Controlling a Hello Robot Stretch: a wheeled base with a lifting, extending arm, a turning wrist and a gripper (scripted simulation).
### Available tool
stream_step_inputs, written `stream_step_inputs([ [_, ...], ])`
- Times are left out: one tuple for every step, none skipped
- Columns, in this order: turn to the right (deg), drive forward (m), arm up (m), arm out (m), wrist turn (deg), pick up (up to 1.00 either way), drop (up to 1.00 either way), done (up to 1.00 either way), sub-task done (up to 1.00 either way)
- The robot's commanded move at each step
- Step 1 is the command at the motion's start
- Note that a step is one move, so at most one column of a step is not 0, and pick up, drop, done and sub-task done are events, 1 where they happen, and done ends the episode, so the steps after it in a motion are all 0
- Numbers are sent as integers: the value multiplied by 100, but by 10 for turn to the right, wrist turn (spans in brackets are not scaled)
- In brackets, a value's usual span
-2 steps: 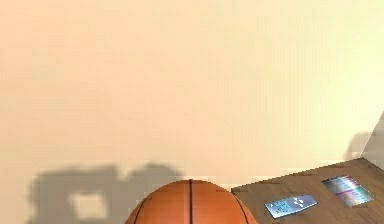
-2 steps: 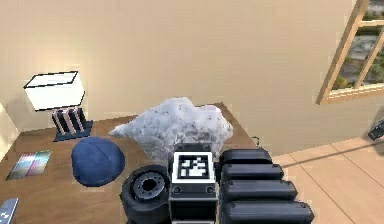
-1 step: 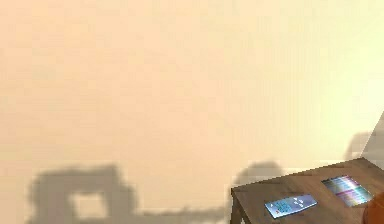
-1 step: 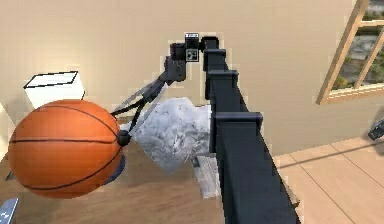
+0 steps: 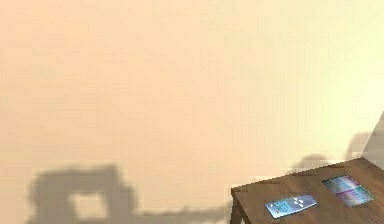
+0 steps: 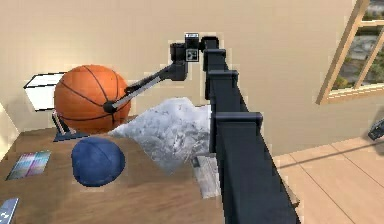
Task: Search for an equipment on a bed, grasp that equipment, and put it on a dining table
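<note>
An orange basketball hangs at the far end of my gripper, which holds it just above the back left part of a wooden dining table. The dark arm rises from the bottom edge of the arm side view and reaches left to the ball. A corner of the same wooden table sits at the bottom right of the forward view.
On the table lie a blue rounded object, a crumpled grey-white heap, a colourful card and a remote-like slab. A white lamp shade stands behind the ball. A window is at the right, and a beige wall is ahead.
</note>
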Motion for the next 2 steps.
stream_step_inputs([
  [0,0,0,0,450,0,0,0,0],
  [0,0,-4,0,0,0,0,0,0],
])
